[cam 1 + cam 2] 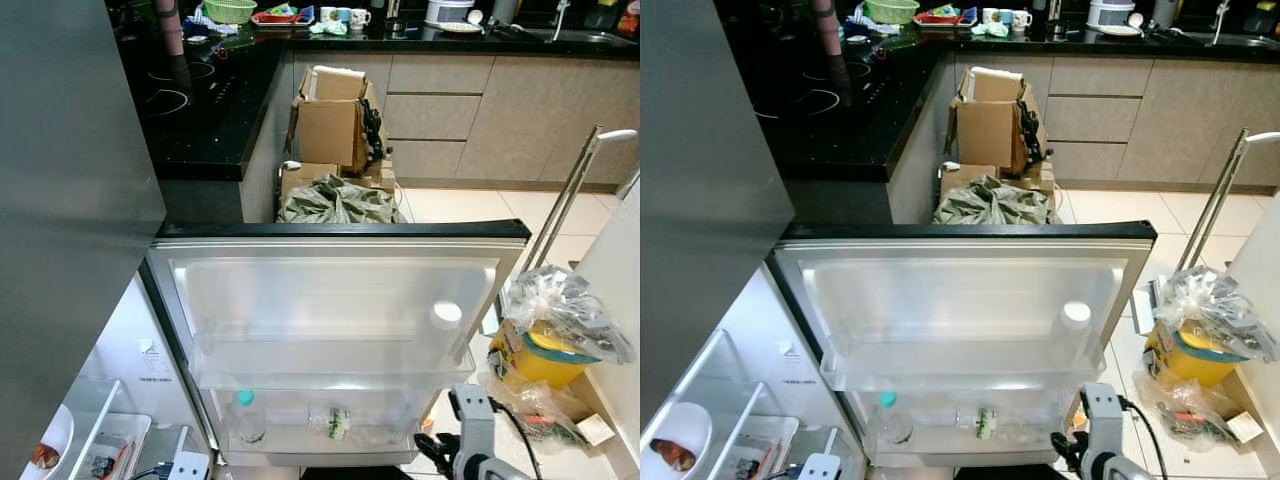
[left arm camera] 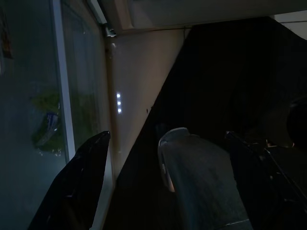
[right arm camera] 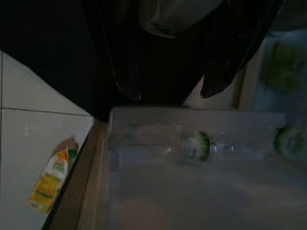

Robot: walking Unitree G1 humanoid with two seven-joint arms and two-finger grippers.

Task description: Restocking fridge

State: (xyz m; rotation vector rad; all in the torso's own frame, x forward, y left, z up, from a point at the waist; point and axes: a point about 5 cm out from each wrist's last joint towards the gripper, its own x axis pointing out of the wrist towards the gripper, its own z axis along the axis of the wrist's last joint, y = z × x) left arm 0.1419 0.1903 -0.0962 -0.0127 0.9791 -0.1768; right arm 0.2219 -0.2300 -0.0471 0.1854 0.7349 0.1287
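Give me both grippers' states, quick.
Left gripper: open, holding nothing, beside the fridge.
Right gripper: open, holding nothing, near the door shelf with its bottles.

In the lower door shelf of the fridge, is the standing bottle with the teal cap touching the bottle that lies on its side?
Apart. The left eye view shows the teal-capped bottle upright, with bare shelf between it and the lying bottle.
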